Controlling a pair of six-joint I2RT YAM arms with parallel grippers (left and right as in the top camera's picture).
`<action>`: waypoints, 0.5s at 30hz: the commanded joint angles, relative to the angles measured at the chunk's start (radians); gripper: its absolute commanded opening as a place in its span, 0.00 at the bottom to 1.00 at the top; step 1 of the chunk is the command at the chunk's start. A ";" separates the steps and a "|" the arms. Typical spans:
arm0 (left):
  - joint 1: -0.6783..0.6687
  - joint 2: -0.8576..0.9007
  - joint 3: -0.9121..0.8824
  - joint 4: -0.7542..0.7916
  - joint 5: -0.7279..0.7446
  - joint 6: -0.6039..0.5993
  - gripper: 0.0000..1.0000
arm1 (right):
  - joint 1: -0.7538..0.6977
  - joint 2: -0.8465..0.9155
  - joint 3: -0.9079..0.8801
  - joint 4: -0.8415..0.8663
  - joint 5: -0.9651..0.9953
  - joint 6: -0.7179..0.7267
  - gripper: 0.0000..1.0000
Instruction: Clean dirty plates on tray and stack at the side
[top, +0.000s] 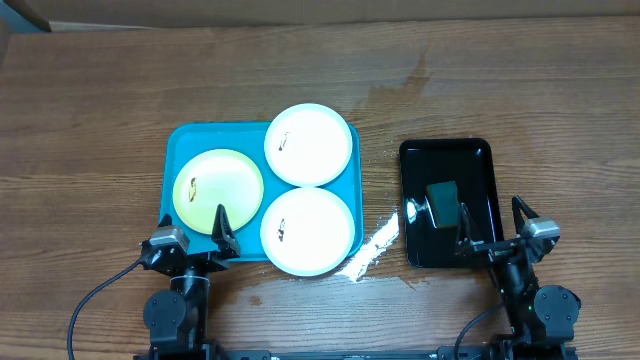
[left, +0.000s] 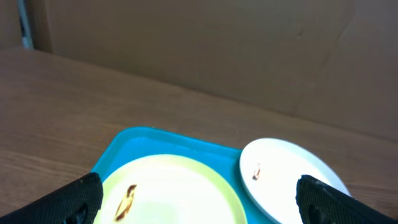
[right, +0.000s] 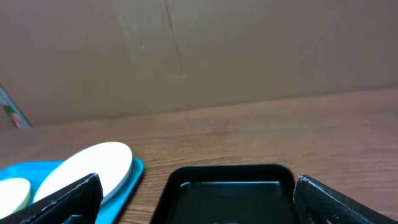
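The turquoise tray (top: 182, 145) holds three plates. A pale yellow-green plate (top: 218, 190) with a brown smear lies at its left. A white plate (top: 311, 144) with a small dark smear lies at the back right. Another white plate (top: 308, 230) with a smear lies at the front right, overhanging the rim. My left gripper (top: 193, 222) is open and empty at the tray's near left corner; its view shows the yellow-green plate (left: 174, 193) and a white plate (left: 280, 171). My right gripper (top: 492, 222) is open and empty at the black tray's right edge.
A glossy black tray (top: 478, 160) stands right of the turquoise tray and holds a dark sponge-like block (top: 441, 207); it also shows in the right wrist view (right: 227, 193). A white patch of glare shows on the wood between the trays. A cardboard wall runs along the back.
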 joint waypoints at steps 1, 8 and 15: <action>0.000 -0.003 0.053 -0.022 0.084 -0.014 1.00 | 0.006 0.001 0.069 -0.002 -0.006 0.068 1.00; 0.000 0.112 0.388 -0.224 0.089 0.032 1.00 | 0.003 0.180 0.417 -0.136 -0.003 0.055 1.00; 0.000 0.585 0.975 -0.576 0.235 0.129 1.00 | 0.003 0.745 1.138 -0.774 -0.005 -0.065 1.00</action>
